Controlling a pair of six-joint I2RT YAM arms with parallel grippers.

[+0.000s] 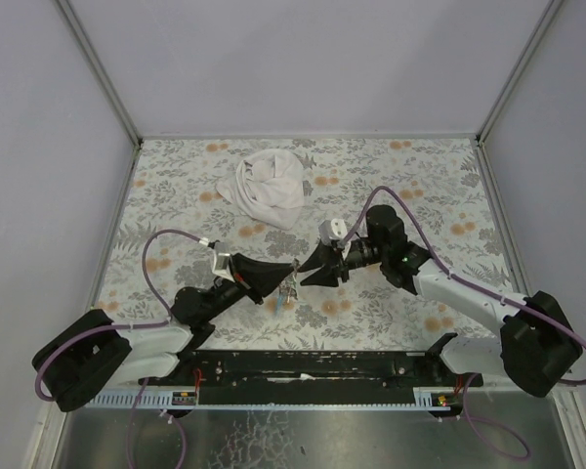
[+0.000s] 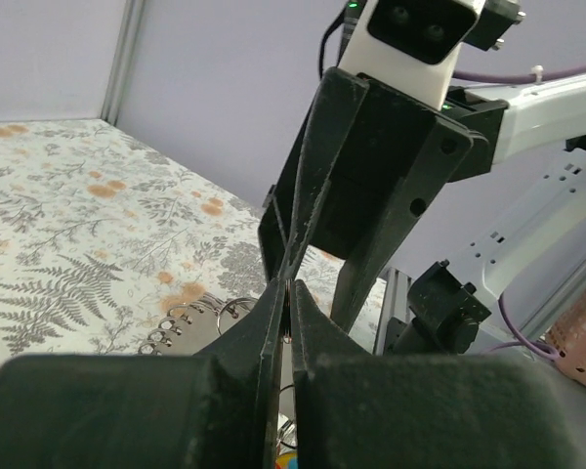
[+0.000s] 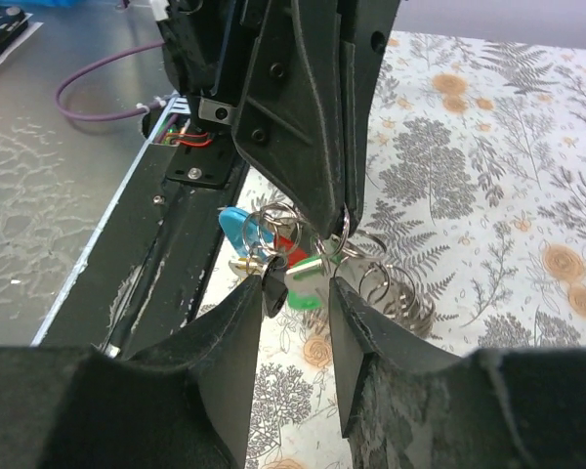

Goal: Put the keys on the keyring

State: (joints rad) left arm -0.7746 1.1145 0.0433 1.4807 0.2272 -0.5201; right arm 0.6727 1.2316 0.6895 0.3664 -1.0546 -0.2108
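Observation:
My left gripper [image 1: 285,273] is shut on the thin metal keyring [image 3: 343,231] and holds it above the table. A bunch hangs from the ring: a green key [image 3: 309,280], a red key [image 3: 289,244], a small black head [image 3: 274,289] and the light-blue piece [image 3: 232,227]. In the left wrist view only a sliver of the ring [image 2: 289,315] shows between the fingers. My right gripper [image 3: 298,290] is open, tip to tip with the left one, its fingers either side of the green key. It also shows from above [image 1: 307,271]. The bunch is a small blur there [image 1: 291,289].
A white cloth [image 1: 266,186] lies bunched at the back of the floral table. A coil of linked metal rings [image 3: 402,289] hangs from my left gripper above the table. The black base rail [image 1: 313,371] runs along the near edge, with a purple cable [image 3: 98,76] beyond it.

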